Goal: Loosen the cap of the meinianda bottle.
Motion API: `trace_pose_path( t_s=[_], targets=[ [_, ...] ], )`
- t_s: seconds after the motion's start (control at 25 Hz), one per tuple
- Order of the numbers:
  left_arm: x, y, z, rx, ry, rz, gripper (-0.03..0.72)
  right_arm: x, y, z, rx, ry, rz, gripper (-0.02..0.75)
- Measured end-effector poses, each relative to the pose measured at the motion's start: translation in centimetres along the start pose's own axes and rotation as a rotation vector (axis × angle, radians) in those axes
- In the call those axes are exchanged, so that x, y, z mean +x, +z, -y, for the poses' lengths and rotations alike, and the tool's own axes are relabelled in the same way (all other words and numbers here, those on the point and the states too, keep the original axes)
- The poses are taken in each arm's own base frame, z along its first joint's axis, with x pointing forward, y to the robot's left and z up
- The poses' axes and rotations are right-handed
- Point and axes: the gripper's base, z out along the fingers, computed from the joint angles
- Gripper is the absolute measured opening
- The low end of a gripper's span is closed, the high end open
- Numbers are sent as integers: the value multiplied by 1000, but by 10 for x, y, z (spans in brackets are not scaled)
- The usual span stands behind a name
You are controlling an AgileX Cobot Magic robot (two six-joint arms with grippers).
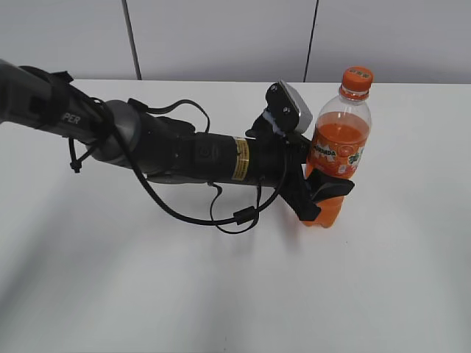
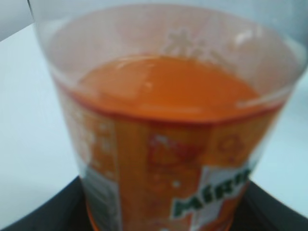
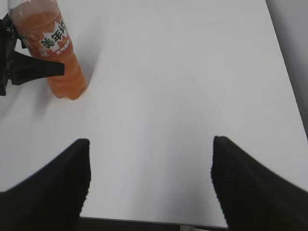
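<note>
Meinianda bottle [image 1: 337, 151] standing upright on the white surface [image 1: 147, 294], long axis vertical, one of them only. Cap [image 1: 357, 79] sitting on the very top, also just one, orange and ribbed, looks fully seated and untouched so far.

Left end effector [image 1: 324, 193] wrapped round the ridged waist, below the label band, fingers pressed in against the plastic on both sides, so pinching the bottle body and steadying it. From that end effector, cap lies straight up, well above the grip, along the same vertical axis. Left wrist view [image 2: 163, 144] basically filled with the label and the drink line, black finger edges peeking in at the bottom corners, no cap in frame at all.

Right end effector [image 3: 149, 187] spread wide, nothing between its two black fingers [image 3: 53, 187], hovering over bare surface. From it, bottle [image 3: 50, 48] sits far off up and to the left, well apart. Not visible in the exterior view at all.

So probably the hold-and-twist stage: left already doing the holding, closer arm by a mile but busy and too low for the cap. Right looks like the one that has to travel across, come down over the top and line up with the vertical axis before closing on the cap. Main worry would be the bottle twisting inside the left grip once torque goes on

Count: one bottle, one cap, two end effectors
</note>
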Motion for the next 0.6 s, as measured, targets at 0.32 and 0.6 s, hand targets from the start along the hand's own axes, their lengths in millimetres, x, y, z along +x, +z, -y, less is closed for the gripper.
trace_pose_path(
  t_s=[0.32,0.6],
  targets=[
    [0,0,0,-1,0,-1,424,-92,15,9,-6,42,-89,585],
    [0,0,0,-1,0,-1,424,-153,50,14,-13,92,-282,526]
  ],
)
